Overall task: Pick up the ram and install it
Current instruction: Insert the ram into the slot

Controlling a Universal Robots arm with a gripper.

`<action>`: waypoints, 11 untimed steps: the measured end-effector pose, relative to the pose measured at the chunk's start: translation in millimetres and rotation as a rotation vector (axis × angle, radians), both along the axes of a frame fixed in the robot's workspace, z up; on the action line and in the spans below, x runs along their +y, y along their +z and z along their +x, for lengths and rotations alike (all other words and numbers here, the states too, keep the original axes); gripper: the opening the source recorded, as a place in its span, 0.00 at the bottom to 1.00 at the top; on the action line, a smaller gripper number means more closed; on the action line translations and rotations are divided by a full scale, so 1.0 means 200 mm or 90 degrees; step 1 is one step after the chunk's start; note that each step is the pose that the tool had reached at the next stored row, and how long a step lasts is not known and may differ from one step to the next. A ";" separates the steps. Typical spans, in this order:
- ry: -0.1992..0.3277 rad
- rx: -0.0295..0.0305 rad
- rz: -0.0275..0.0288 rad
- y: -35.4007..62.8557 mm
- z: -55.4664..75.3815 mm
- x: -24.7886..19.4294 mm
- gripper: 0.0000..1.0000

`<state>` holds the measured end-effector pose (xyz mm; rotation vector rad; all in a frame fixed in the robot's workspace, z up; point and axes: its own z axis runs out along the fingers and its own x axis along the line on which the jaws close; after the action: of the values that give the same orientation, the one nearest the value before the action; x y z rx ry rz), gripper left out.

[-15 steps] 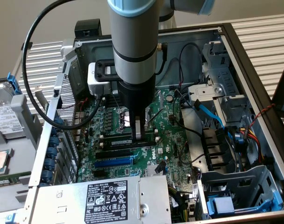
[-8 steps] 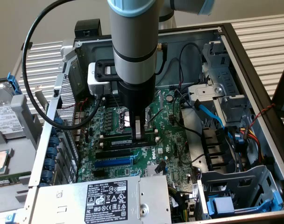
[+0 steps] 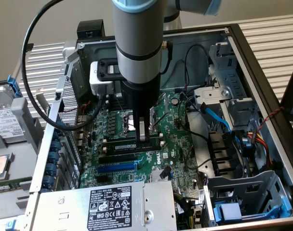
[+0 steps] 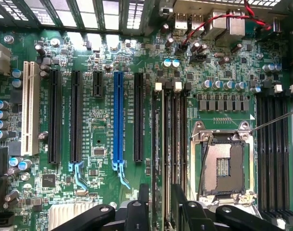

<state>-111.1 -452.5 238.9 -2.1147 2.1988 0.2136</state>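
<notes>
The open grey steel computer case (image 3: 262,72) lies on its side, with the green motherboard (image 3: 178,139) filling its floor. The grey-and-black robot arm (image 3: 137,43) reaches straight down into it.

In the exterior view the black two-fingered gripper (image 3: 143,136) sits at about six o'clock from the silver processor socket (image 3: 128,119), right over the row of long black memory slots (image 3: 132,144).

The ram, a thin green circuit-board stick (image 4: 158,159), stands edge-on between the fingers (image 4: 137,214) in the wrist view, down in a slot beside the long blue expansion slot (image 4: 118,118). The gripper looks open, with a gap on either side of the stick.

A likely risk is uneven seating — a slight tilt, or a notch out of line, would jam the stick and strain the slot's latches.
</notes>
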 end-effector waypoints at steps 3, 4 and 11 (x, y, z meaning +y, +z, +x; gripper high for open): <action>0.000 -0.0001 0.0001 0.034 0.00 0.000 0.33; 0.000 0.0000 0.0000 0.041 0.00 0.000 0.33; -0.001 0.0000 0.0000 0.067 0.00 0.000 0.33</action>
<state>-111.1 -452.5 252.3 -2.1135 2.1999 0.2134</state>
